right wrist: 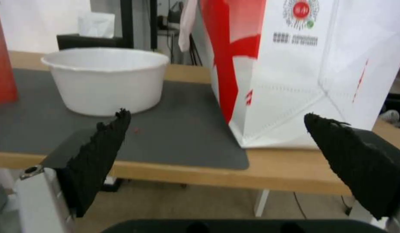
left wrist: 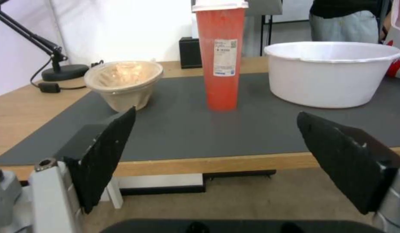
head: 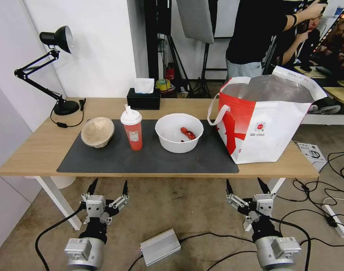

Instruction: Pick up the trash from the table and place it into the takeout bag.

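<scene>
Two grippers, left gripper (head: pixel 108 186) and right gripper (head: pixel 244 184), are held spread wide and empty in front of the table (head: pixel 32 150), above the height of its top, low in frame. On the mat (head: pixel 149 158) mid-frame are lined tan bowl (head: pixel 97 131), red cup (head: pixel 132 128), white bowl (head: pixel 179 132); takeout bag (head: pixel 265 120) is stood right, overhanging the mat's edge.

Light-wood table (head: pixel 32 150); grey mat (head: pixel 149 160)

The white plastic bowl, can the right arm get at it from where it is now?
Probably yes. The right gripper is held open in front of the table edge, above table-top height, and the white plastic bowl sits uncovered on the mat, with a gap between it and the takeout bag.
</scene>
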You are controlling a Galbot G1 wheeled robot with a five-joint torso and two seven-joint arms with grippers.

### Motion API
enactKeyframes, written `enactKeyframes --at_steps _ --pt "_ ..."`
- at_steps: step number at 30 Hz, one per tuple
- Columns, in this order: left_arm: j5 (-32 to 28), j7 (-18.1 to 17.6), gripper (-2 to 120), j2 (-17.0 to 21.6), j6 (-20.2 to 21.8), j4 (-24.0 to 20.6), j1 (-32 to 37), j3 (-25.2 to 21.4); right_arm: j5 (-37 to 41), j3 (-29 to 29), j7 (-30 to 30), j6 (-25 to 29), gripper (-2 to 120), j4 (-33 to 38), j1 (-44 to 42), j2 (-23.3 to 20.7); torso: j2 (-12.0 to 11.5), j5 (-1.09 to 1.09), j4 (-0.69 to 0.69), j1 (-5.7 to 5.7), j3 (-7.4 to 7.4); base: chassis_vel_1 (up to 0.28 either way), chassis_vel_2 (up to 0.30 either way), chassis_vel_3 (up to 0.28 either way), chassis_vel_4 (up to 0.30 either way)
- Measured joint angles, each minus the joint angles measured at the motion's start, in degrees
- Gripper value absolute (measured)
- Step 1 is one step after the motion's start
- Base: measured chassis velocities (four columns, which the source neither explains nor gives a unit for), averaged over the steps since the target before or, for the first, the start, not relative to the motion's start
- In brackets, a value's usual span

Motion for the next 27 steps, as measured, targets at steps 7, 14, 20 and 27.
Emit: enactKeyframes --at_steps 7,14,20,27 --pt "-0.01 -1.31 100 -0.65 -1.83 -1.39 0.17 0.72 1.67 2.57 -2.85 4.03 100 10.33 -1.79 -6.40 0.00 -0.04 0.00 0.00 0.00 0.000 0.000 0.000 0.000" --pt "-0.30 -7.80 100 -4.39 -12.26 -10.10 1.20 4.78 3.09 3.53 -5.04 6.78 100 11.25 -2.17 -8.52 0.00 0.03 0.01 0.00 0.00 0.000 0.000 0.000 0.000" --pt "-1.62 -6.18 100 -4.59 -15.70 -9.51 1.08 5.18 3.35 3.42 -5.22 6.85 100 11.25 -2.02 -8.53 0.00 -0.01 0.00 0.00 0.00 0.000 0.000 0.000 0.000" --pt "-1.96 -5.85 100 -4.51 -16.02 -9.06 0.99 5.20 3.58 3.17 -5.56 6.85 100 11.13 -1.72 -8.51 0.00 0.00 0.00 0.00 0.00 0.000 0.000 0.000 0.000"
